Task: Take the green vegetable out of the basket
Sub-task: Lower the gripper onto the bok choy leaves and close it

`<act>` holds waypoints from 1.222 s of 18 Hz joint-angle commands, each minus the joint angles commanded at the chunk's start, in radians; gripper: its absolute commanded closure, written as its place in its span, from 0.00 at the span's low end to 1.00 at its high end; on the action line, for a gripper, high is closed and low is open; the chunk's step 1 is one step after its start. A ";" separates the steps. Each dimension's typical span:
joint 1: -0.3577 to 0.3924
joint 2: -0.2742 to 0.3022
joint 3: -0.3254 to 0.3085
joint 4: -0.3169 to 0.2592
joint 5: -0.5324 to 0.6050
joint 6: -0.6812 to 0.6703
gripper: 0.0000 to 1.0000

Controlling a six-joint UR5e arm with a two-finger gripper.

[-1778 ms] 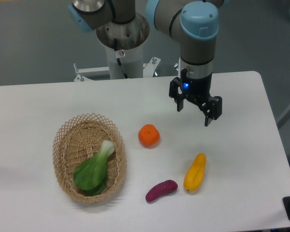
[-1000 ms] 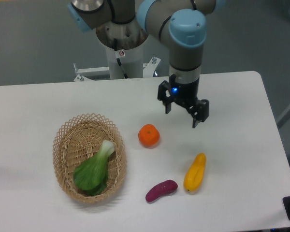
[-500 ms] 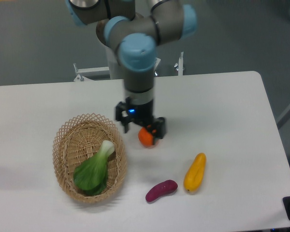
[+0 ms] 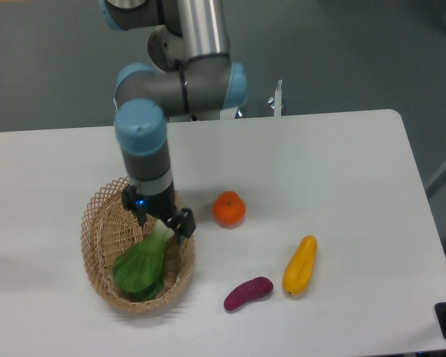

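The green vegetable (image 4: 143, 264) has dark green leaves and a pale stalk and lies in the oval tan wicker basket (image 4: 102, 265) at the left of the table. My gripper (image 4: 162, 225) hangs over the basket, right above the pale stalk end of the vegetable. Its jaws are open, one on each side of the stalk. I cannot tell whether the fingers touch the stalk. The upper tip of the stalk is hidden behind the gripper.
An orange fruit (image 4: 229, 209) sits right of the basket. A yellow squash (image 4: 299, 265) and a purple eggplant (image 4: 247, 293) lie at the front right. The arm's base stands at the back of the table.
The arm has swung left from the right side of the table, past the orange fruit, and down over the basket. The vegetable has not moved.
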 joint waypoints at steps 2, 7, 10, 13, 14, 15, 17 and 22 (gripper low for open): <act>0.000 -0.012 -0.003 0.000 0.002 0.002 0.00; -0.003 -0.046 -0.005 0.002 0.006 0.002 0.00; -0.015 -0.048 -0.005 0.005 0.028 0.000 0.00; -0.015 -0.045 0.002 0.006 0.034 0.003 0.10; -0.015 -0.043 0.002 0.006 0.034 0.005 0.35; -0.015 -0.040 0.000 0.006 0.034 0.006 0.50; -0.014 -0.037 0.002 0.006 0.034 0.006 0.66; -0.014 -0.028 0.008 0.006 0.032 0.012 0.69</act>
